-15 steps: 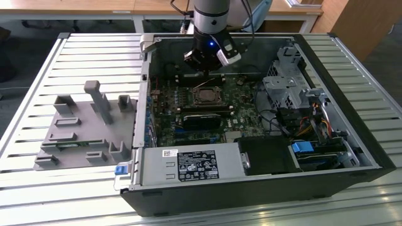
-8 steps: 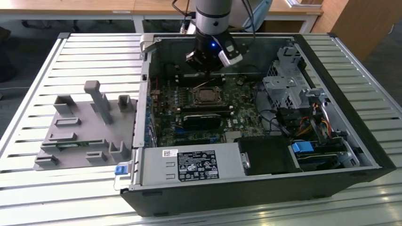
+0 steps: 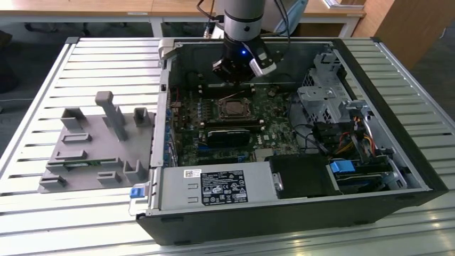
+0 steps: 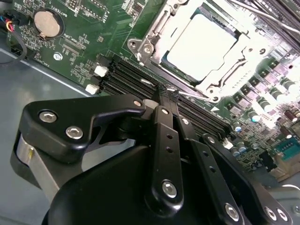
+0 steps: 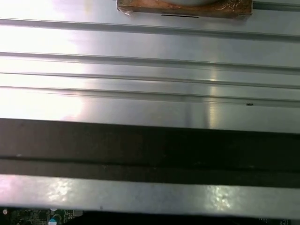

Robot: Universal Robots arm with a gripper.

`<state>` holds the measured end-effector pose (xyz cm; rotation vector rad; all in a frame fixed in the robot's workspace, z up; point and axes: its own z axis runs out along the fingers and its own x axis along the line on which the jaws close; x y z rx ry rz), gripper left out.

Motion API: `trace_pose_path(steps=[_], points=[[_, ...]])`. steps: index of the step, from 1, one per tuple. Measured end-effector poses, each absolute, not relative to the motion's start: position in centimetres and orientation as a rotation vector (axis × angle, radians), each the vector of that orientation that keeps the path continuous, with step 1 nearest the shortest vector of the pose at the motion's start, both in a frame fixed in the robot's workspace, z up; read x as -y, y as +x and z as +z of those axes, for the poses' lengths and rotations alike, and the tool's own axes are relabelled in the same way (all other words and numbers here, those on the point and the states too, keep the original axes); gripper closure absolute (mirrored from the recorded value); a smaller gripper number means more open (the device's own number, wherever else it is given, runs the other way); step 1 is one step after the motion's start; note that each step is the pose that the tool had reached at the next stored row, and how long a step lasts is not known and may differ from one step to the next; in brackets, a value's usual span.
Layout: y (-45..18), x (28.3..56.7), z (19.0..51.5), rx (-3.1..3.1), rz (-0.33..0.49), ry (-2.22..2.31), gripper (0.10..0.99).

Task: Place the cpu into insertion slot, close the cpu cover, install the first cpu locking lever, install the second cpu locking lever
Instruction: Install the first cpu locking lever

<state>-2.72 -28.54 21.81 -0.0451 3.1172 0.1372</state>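
Jaws clenched near the socket, chip already seated.

In the second wrist view we see the jaws (image 4: 166, 96) pressed together with nothing between them, just above the memory slots (image 4: 140, 77). Directly beyond their tips lies the cpu (image 4: 201, 44) inside the insertion slot (image 4: 161, 58), with the cpu cover (image 4: 157, 33) closed around it on the motherboard (image 4: 82, 28).

It looked like a lab: a slatted metal surface (image 3: 85, 53) carried an opened computer case (image 3: 299, 213), wooden desks (image 3: 92, 8) behind.
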Motion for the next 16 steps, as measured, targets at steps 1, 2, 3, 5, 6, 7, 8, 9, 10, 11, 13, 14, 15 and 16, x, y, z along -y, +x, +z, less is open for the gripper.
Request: trace_pose_path(steps=[1, 2, 3, 5, 6, 7, 8, 9, 10, 11, 13, 14, 15, 16], points=[[-2.6, 28.5, 21.8, -3.117, 0.137, -0.045, 0.980], [-2.4, 28.5, 21.6, -3.117, 0.137, -0.045, 0.980], [-2.3, 28.5, 21.5, -3.117, 0.137, -0.045, 0.980], [-2.2, 28.5, 21.3, -3.117, 0.137, -0.045, 0.980], [-2.2, 28.5, 21.2, -3.117, 0.137, -0.045, 0.980], [-2.2, 28.5, 21.1, -3.117, 0.137, -0.045, 0.980], [-2.1, 28.5, 21.0, -3.117, 0.137, -0.045, 0.980], [-2.1, 28.5, 20.9, -3.117, 0.137, -0.045, 0.980], [-2.1, 28.5, 20.8, -3.117, 0.137, -0.045, 0.980], [-2.1, 28.5, 20.7, -3.117, 0.137, -0.045, 0.980], [-2.0, 28.5, 20.5, -3.117, 0.136, -0.044, 0.980], [-2.0, 28.5, 20.5, -3.117, 0.135, -0.044, 0.980], [-2.0, 28.5, 20.4, -3.117, 0.134, -0.044, 0.980], [-2.0, 28.5, 20.4, -3.118, 0.132, -0.044, 0.980]])
